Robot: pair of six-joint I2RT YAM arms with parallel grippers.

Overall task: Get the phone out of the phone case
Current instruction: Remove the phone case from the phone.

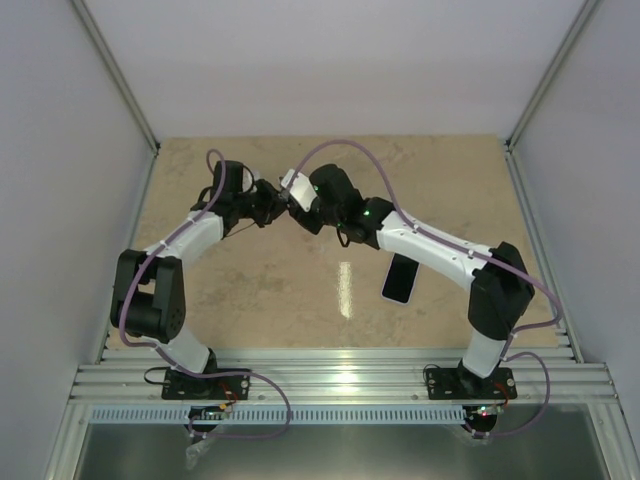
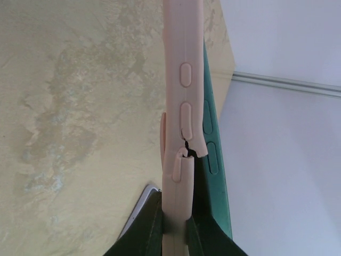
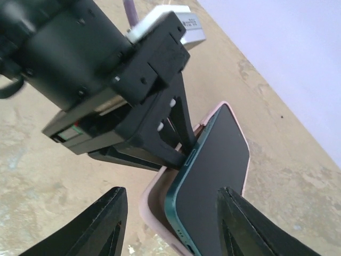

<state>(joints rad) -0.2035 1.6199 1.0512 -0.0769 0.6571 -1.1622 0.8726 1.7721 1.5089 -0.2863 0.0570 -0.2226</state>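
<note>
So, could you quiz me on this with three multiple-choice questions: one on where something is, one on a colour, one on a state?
1. Where is the phone case?
A. Clamped in the left gripper, up off the table
B. Lying flat on the table
C. Tucked under an arm's base

2. What colour is the phone case?
A. Black
B. Pale pink
C. Yellow

3. The right gripper is:
A. Shut on a cable
B. Shut on the phone case
C. Open

Answers:
1 A: the left wrist view shows the dark fingers pinching the case's edge.
2 B: both wrist views show a pale pink shell.
3 C: in the right wrist view its two fingers stand wide apart, gripping nothing.
</note>
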